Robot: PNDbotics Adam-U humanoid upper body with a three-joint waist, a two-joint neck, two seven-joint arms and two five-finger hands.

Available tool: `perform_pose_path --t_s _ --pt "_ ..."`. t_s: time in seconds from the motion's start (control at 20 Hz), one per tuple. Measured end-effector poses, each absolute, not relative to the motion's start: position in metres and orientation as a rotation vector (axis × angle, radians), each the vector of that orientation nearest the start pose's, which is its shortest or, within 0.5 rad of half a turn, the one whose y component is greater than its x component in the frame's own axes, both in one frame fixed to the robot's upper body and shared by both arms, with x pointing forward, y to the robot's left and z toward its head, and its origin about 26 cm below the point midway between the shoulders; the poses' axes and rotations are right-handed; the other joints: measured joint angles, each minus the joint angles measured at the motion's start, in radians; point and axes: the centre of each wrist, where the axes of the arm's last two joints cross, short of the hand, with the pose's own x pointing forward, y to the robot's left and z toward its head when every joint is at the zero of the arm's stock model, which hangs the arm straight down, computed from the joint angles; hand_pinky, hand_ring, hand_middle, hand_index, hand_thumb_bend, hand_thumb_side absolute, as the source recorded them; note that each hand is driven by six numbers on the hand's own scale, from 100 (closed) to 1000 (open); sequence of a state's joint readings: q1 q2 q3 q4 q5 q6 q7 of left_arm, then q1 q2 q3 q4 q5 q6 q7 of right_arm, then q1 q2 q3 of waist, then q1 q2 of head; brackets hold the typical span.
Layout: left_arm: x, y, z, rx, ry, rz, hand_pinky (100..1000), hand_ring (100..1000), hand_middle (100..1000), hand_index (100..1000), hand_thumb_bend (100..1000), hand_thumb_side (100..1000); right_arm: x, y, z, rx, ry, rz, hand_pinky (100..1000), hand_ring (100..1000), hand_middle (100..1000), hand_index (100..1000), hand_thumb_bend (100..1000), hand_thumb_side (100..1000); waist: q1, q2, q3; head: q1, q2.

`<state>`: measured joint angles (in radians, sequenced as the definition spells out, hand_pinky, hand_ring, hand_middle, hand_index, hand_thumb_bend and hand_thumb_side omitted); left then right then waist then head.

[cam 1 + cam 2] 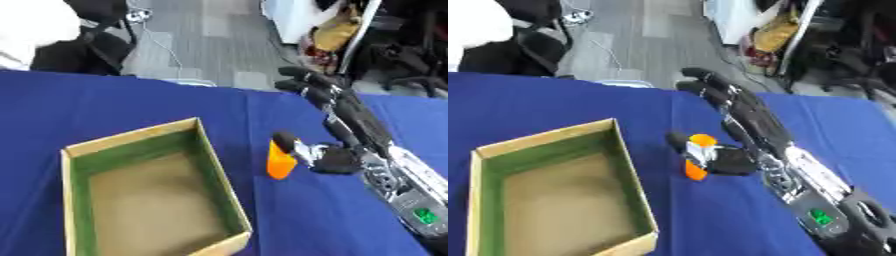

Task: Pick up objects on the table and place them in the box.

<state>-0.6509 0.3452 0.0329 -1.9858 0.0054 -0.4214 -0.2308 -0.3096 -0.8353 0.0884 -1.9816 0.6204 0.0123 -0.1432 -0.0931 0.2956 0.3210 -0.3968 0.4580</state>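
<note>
A small orange object (279, 162) stands upright on the blue table, just right of the box. The open box (131, 136) has tan cardboard walls, a green inner lining and a bare brown floor with nothing in it. My right hand (750, 122) reaches in from the lower right and hovers well above the table near the orange object. Its fingers (710, 85) stretch straight out toward the far edge of the table. The thumb (702, 150) is in the air above the orange object, partly covering it in the right eye view. The hand is open. My left hand shows in neither view.
The blue cloth (105, 100) covers the whole table. Beyond the far edge lie grey floor, a black bag (83, 50), cables and dark chair frames (411, 60) at the upper right.
</note>
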Motion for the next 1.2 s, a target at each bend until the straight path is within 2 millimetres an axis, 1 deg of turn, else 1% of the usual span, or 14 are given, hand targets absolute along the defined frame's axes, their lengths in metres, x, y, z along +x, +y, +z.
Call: perform_pose_path --t_s 0.15,0.35,0.55,0.7,0.9,1.0,1.2 --pt "0.314 0.232 0.306 -0.03 3.094 0.888 991 853 879 801 177 866 0.3 -0.311 0.242 1.756 2.779 -1.47 774 825 911 916 570 1000 -0.001 0.0 0.005 0.0 0.0" --pt "0.314 0.231 0.307 -0.021 3.087 0.9 991 853 879 801 178 866 0.31 -0.318 0.233 1.832 2.741 -1.464 811 836 918 920 587 1000 -0.007 0.0 0.013 -0.006 -0.001" --pt "0.314 0.229 0.308 -0.012 3.08 0.906 991 853 878 801 178 866 0.319 -0.325 0.22 1.886 2.733 -1.438 808 841 928 924 619 1000 -0.008 0.0 0.017 -0.008 -0.001" --pt "0.314 0.228 0.309 -0.003 3.076 0.911 990 853 878 801 178 866 0.325 -0.329 0.209 1.913 2.733 -1.449 805 845 934 926 627 1000 -0.011 0.0 0.019 -0.008 -0.002" --pt "0.314 0.228 0.309 0.001 3.073 0.912 990 853 878 801 178 866 0.33 -0.332 0.202 1.941 2.721 -1.448 824 846 928 916 618 1000 -0.012 0.0 0.019 -0.008 -0.002" --pt "0.314 0.228 0.309 0.001 3.073 0.912 990 853 878 801 178 866 0.332 -0.333 0.199 1.956 2.712 -1.43 830 846 927 912 628 1000 -0.012 0.0 0.019 -0.008 -0.002" --pt "0.314 0.228 0.309 0.001 3.073 0.912 990 853 878 801 177 867 0.334 -0.332 0.191 1.975 2.701 -1.416 829 844 926 912 619 1000 -0.012 0.0 0.019 -0.008 -0.002"
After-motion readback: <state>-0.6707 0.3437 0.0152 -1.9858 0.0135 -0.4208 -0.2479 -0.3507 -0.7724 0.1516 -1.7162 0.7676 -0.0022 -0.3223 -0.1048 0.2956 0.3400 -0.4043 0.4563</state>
